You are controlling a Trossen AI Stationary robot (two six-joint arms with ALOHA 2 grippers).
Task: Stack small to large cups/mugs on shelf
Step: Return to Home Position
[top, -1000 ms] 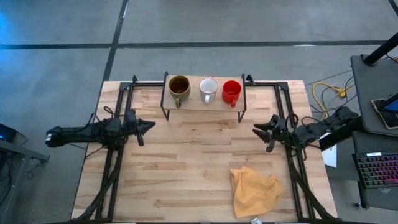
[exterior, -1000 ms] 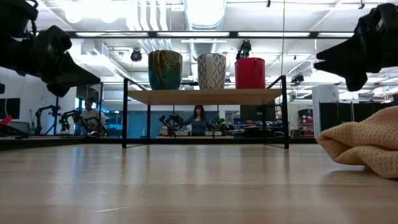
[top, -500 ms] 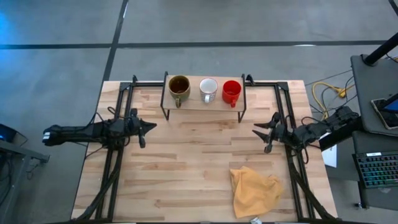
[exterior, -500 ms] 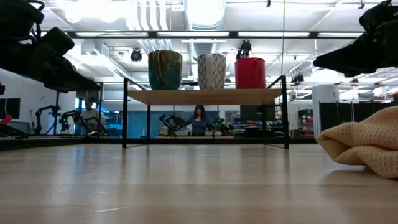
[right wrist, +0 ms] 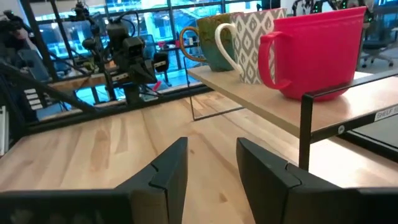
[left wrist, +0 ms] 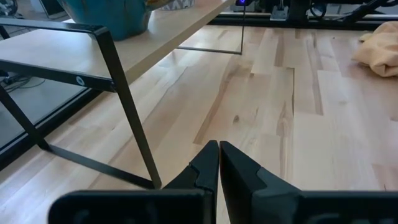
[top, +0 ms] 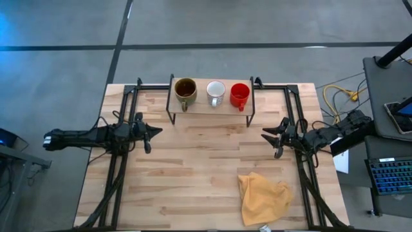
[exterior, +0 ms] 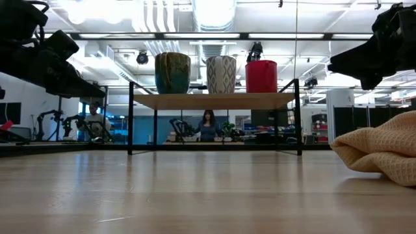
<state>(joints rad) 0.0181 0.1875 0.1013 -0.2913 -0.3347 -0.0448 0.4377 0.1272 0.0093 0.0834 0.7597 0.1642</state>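
Three mugs stand upright in a row on the shelf point(top: 210, 105), a light-wood board on black legs at the table's far side: the green-brown mug point(top: 185, 90) on the left, the white mug point(top: 215, 91) in the middle, the red mug point(top: 239, 94) on the right. They also show in the low view: green-brown point(exterior: 172, 73), white patterned point(exterior: 221, 74), red point(exterior: 261, 76). My left gripper point(top: 156, 131) hangs shut over the table's left side, short of the shelf's left leg point(left wrist: 127, 112). My right gripper point(top: 267, 140) hangs open over the right side, pointing left across the table.
A crumpled yellow-orange cloth point(top: 264, 196) lies on the table near its near right corner, close below my right arm. The bare wood point(top: 199, 167) between the arms and in front of the shelf is open. People and equipment show in the room beyond the table.
My left gripper has dropped a little. My right gripper has turned slightly. The mugs have stayed in place on the shelf.
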